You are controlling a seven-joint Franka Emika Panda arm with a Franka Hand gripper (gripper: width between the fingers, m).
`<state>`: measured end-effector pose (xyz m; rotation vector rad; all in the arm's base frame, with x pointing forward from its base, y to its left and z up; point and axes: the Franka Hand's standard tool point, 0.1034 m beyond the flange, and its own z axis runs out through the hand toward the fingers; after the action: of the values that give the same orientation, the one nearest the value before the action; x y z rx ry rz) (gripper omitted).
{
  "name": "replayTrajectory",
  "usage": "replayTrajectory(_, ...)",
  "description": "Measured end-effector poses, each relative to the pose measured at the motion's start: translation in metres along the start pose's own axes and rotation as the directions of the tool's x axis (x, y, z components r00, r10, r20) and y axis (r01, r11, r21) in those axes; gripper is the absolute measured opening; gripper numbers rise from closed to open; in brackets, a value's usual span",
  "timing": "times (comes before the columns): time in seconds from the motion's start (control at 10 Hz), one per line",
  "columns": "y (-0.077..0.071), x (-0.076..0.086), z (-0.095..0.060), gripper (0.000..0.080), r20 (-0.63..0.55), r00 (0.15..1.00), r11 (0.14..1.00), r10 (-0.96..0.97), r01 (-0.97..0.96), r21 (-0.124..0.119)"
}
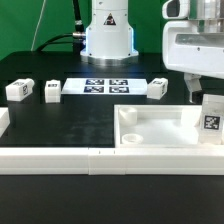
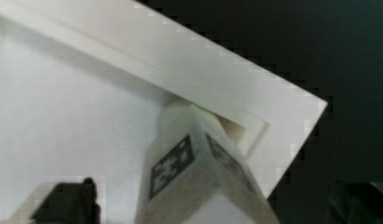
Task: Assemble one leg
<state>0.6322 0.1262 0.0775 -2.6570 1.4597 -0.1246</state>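
One leg [image 1: 210, 118], a small white post with a black-and-white tag, stands upright in the corner of the white tray-like panel [image 1: 150, 138] at the exterior view's right. In the wrist view the same leg [image 2: 197, 160] rises from the panel corner [image 2: 259, 110]. My gripper [image 1: 207, 92] hangs just above and around its top. The dark fingers [image 2: 67, 200] stand wide on either side of the leg with a gap to it. The gripper [image 2: 214, 205] is open and holds nothing.
Three more legs lie loose on the black table: two at the exterior view's left [image 1: 17, 90] [image 1: 52, 92] and one just right of the marker board. The marker board [image 1: 105, 86] lies before the robot base [image 1: 107, 35]. A white rail [image 1: 60, 158] runs along the front.
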Motion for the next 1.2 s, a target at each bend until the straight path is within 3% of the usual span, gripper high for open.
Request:
replayTrajectory(0.2, 0.0012, 0.003, -0.0001, 0.0649, -0.004, 0.98, 0.98, -0.2, 0.2, -0.004)
replayTrajectory(0.5, 0.002, 0.0044, -0.0002, 0.0649, -0.014, 0.876, 0.876, -0.482, 0.482, -0.03)
replayTrajectory(0.8, 0.0038, 0.0086, -0.0003, 0.0649, -0.015, 0.77, 0.77, -0.637, 0.636, -0.049)
replayTrajectory(1.0, 0.0038, 0.0086, -0.0003, 0.0397, -0.016, 0.781, 0.781, -0.624, 0.623, -0.049)
replayTrajectory(1.1, 0.0038, 0.0086, -0.0004, 0.0397, -0.016, 0.781, 0.781, -0.624, 0.623, -0.049)
replayTrajectory(1.2, 0.0039, 0.0088, -0.0003, 0.029, -0.016, 0.781, 0.781, -0.624, 0.623, -0.049)
